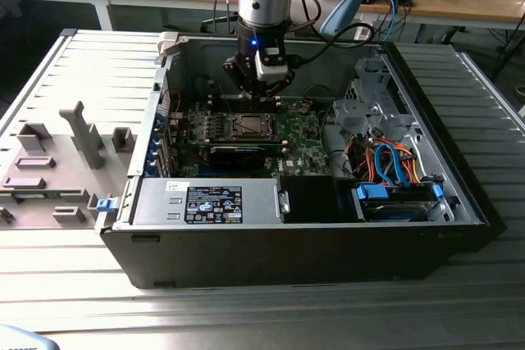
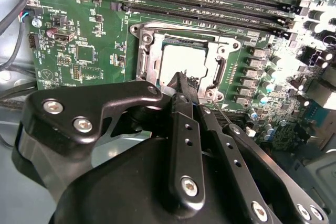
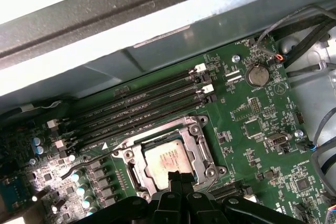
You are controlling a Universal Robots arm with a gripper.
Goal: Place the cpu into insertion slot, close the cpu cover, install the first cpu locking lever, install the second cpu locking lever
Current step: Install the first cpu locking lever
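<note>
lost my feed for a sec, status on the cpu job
Claw shut, tips low over the cpu edge. It sits in the insertion slot, cpu cover flat around it. Nothing in the way.

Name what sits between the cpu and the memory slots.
In the first wrist view, the silvery frame edge separates the cpu from the memory slots.

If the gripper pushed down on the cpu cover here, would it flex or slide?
Probably stiff: the cpu cover is a thin metal frame lying flat around the cpu. It likely won't slide, as it seems hinged at one edge. Its bare metal may be slippery under the gripper.
</note>
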